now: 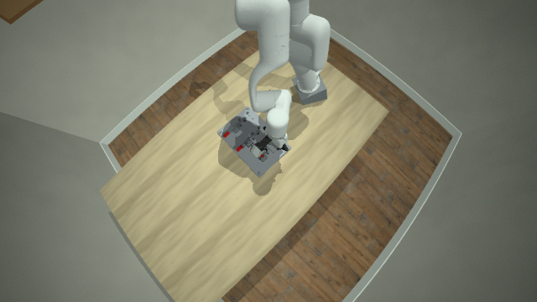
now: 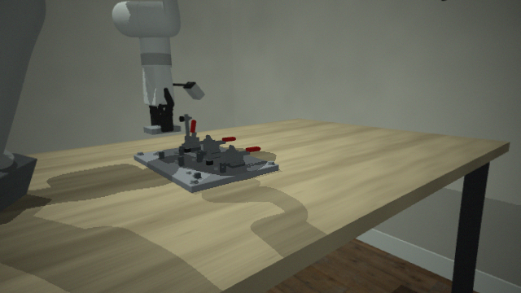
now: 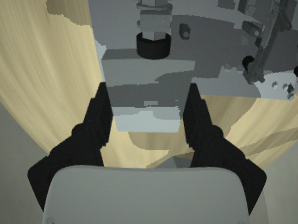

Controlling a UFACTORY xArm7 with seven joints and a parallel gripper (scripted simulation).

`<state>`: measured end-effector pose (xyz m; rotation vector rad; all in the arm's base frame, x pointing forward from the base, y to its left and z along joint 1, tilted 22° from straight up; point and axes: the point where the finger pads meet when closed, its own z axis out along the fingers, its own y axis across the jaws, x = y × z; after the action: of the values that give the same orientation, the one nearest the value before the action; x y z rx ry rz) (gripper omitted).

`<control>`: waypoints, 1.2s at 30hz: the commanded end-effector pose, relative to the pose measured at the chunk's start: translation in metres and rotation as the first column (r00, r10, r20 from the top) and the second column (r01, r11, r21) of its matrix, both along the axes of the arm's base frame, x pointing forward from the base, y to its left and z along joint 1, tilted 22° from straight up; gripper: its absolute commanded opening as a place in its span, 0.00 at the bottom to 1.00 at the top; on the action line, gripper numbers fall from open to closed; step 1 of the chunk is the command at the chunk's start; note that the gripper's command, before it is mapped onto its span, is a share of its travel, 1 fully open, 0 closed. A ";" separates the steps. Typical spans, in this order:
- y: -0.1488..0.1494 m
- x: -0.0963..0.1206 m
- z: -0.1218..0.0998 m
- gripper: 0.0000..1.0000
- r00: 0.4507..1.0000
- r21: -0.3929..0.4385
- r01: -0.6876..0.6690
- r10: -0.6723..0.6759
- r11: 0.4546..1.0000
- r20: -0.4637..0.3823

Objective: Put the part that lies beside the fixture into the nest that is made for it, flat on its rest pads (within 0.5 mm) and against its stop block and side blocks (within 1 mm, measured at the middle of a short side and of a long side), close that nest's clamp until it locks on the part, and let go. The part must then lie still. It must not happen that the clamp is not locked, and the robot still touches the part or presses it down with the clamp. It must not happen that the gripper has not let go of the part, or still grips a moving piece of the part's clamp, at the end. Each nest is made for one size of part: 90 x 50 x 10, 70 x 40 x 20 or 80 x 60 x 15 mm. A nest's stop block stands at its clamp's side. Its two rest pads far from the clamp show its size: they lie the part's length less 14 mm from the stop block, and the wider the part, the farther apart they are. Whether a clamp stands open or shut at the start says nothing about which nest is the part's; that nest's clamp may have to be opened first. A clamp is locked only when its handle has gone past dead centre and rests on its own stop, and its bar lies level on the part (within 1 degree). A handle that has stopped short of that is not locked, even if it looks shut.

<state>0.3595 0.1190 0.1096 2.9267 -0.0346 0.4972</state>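
- One desk (image 1: 189, 201) (image 2: 399, 171) (image 3: 30, 75); the exterior view shows one dark leg (image 2: 470, 228) under its right-hand corner. Near to far here runs from that view's camera.
- One arm base (image 1: 315, 99) (image 2: 25, 172) stands near one short edge of the desk.
- One fixture plate (image 1: 268, 164) (image 2: 180, 176) (image 3: 225, 88) lies between the desk's two long edges, nearer the base's short edge than the opposite one.
- Three clamps with three red handles stand on it. The nearest clamp (image 1: 226, 134) (image 2: 233, 157) has its handle lying outward, roughly level.
- The middle clamp (image 1: 239, 148) (image 2: 211, 146) has its handle lying the same way; whether either of these two is locked, I cannot tell.
- The farthest clamp (image 1: 262, 156) (image 2: 190, 141) stands open, its one handle and one bar both upright.
- One gray part (image 1: 284, 153) (image 2: 152, 130) (image 3: 149, 90) is in the air, roughly level, above the fixture's far side and apart from the plate, in no nest.
- One end effector (image 1: 284, 147) (image 2: 164, 129) (image 3: 148, 94), above that same side, pinches the part between its two black fingers.
- One small wrist camera (image 1: 257, 152) (image 2: 194, 90) sticks out beside the end effector.
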 end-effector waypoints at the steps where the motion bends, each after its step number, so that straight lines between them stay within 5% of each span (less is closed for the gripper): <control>1: 0.001 0.002 -0.001 0.00 1.000 0.001 -0.001 0.001 1.000 0.003; 36: -0.006 0.017 -0.040 0.00 1.000 0.001 -0.001 0.001 1.000 0.003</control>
<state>0.3740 0.1133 0.0730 2.9289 -0.0340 0.4946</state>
